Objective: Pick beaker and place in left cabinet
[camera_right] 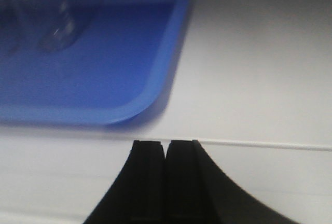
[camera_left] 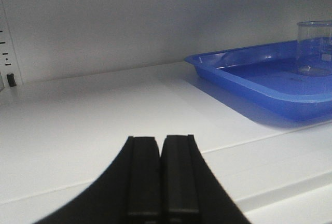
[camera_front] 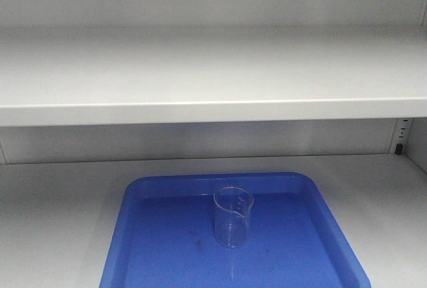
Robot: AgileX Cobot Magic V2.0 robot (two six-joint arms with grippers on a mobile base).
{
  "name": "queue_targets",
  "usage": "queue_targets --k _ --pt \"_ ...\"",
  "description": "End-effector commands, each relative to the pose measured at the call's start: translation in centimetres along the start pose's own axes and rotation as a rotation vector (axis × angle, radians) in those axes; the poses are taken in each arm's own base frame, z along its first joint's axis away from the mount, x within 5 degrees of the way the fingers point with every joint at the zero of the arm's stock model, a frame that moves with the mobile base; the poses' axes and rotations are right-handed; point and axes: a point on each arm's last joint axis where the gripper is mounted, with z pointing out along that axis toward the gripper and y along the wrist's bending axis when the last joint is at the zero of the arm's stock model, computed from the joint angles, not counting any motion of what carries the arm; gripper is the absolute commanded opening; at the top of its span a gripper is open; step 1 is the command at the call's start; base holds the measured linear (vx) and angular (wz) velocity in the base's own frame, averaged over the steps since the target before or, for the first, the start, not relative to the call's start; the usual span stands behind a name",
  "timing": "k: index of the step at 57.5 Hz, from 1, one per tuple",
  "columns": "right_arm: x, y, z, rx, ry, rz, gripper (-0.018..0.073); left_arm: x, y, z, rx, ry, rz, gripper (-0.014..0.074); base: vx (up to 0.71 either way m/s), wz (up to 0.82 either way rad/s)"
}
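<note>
The clear glass beaker (camera_front: 233, 216) stands upright in the blue tray (camera_front: 153, 235) on the lower shelf of the pale grey cabinet (camera_front: 213, 111). It shows at the right edge of the left wrist view (camera_left: 315, 47) and, blurred, at the top left of the right wrist view (camera_right: 46, 19). My left gripper (camera_left: 161, 140) is shut and empty, low over the shelf, left of the tray (camera_left: 244, 81). My right gripper (camera_right: 166, 143) is shut and empty, in front of the tray's (camera_right: 129, 111) right corner. Neither gripper shows in the front view.
A wide upper shelf (camera_front: 213, 68) spans the cabinet above the tray. The cabinet's back wall (camera_left: 129, 22) and a slotted upright with a black clip (camera_left: 10, 79) stand at the left. Another clip (camera_front: 399, 148) sits at the right.
</note>
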Motion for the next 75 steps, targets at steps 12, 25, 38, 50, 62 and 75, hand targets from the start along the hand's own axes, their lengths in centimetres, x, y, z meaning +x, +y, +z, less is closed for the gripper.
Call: queue_targets --k 12,25,38,50,62,75 --pt "0.2 -2.3 -3.4 0.232 -0.297 0.035 -0.0006 -0.3 0.0 -0.1 -0.004 -0.087 -0.012 0.0001 0.0 0.0" --pt "7.2 -2.5 -2.3 0.189 -0.362 0.128 -0.0006 -0.3 0.0 -0.1 -0.004 -0.087 -0.012 0.0001 0.0 0.0" --pt "8.7 -2.7 -2.7 0.238 -0.247 0.078 -0.0006 -0.3 0.0 -0.1 -0.004 -0.086 -0.012 0.0001 0.0 0.0" --pt "9.0 -2.7 -2.6 0.245 -0.216 0.082 -0.0006 -0.3 0.0 -0.1 -0.004 -0.086 -0.012 0.0001 0.0 0.0" --pt "9.0 -2.7 -2.6 0.245 -0.216 0.082 -0.0006 -0.3 0.0 -0.1 -0.004 -0.086 -0.012 0.0001 0.0 0.0" --pt "9.0 -2.7 -2.6 0.245 -0.216 0.082 -0.0006 -0.3 0.0 -0.1 -0.004 -0.086 -0.012 0.0001 0.0 0.0"
